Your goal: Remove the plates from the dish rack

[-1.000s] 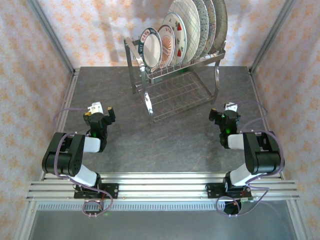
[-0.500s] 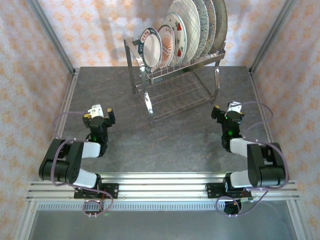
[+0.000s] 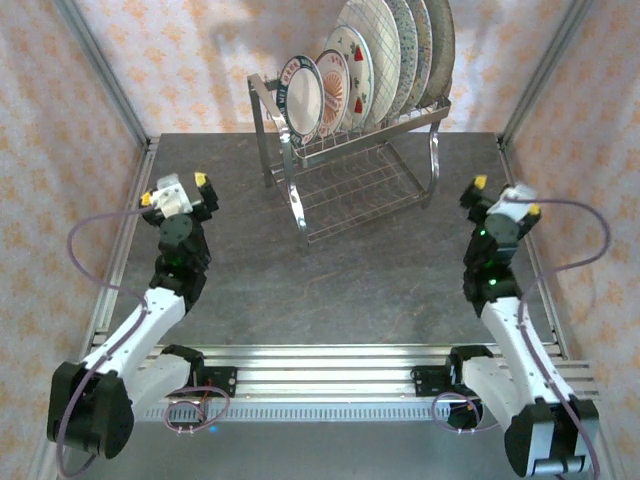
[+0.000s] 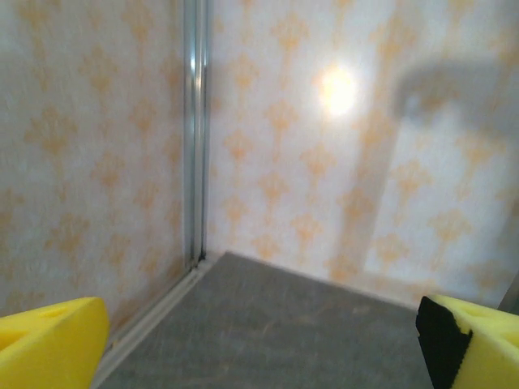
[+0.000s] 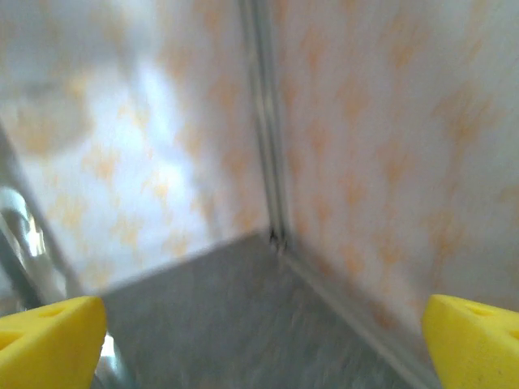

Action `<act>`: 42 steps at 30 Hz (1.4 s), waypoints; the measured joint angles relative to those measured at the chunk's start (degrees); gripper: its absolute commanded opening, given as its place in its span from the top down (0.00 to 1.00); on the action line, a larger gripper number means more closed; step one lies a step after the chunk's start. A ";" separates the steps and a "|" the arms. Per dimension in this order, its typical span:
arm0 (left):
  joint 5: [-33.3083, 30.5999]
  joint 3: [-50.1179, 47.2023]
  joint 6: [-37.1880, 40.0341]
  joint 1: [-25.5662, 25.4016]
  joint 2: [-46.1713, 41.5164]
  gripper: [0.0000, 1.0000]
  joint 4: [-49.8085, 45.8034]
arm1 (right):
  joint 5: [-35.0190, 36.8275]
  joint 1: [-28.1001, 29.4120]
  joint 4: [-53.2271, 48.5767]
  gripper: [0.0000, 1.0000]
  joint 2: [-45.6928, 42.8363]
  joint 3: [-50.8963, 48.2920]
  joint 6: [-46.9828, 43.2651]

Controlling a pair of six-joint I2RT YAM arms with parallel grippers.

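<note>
The dish rack (image 3: 352,178), shiny silver wire on two tiers, stands at the back middle of the table. Several plates stand upright in its top tier: a small white one with a dark lettered rim (image 3: 300,98) in front, fruit-printed ones (image 3: 336,90) behind it, then larger plaid-lined (image 3: 385,48) and grey ones. My left gripper (image 3: 176,190) is open and empty, raised left of the rack. My right gripper (image 3: 506,197) is open and empty to the rack's right. In the wrist views, the left gripper (image 4: 263,352) and right gripper (image 5: 263,348) have their yellow pads wide apart over bare table.
Patterned walls with metal corner posts (image 3: 110,80) close in the grey table (image 3: 330,290) on three sides. A shiny rack leg (image 5: 16,235) shows at the left of the right wrist view. The rack's lower tier (image 3: 355,195) holds nothing.
Both arms have unfolded from near their bases. The grippers rose and moved outward and toward the back, the left to the left side, the right to the right. The plates stayed put.
</note>
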 measured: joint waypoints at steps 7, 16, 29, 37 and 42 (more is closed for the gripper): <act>1.40 34.62 -12.31 -3.30 0.28 0.01 -30.08 | 2.12 -3.80 -32.48 0.01 10.08 48.61 19.30; 11.02 55.65 -29.35 -1.99 6.16 0.01 -55.06 | -9.70 -4.68 -53.46 0.01 20.22 68.39 26.53; 29.75 61.81 -35.23 -5.40 11.13 0.01 -71.12 | -31.32 -4.68 -56.43 0.18 32.24 74.69 17.07; 40.89 60.98 -35.21 -6.78 9.38 0.01 -66.84 | -46.36 -4.68 -52.28 0.29 36.13 77.70 2.64; 46.36 60.17 -35.19 -6.78 9.03 0.01 -62.82 | -51.12 -4.68 -49.81 0.30 37.94 77.72 -3.98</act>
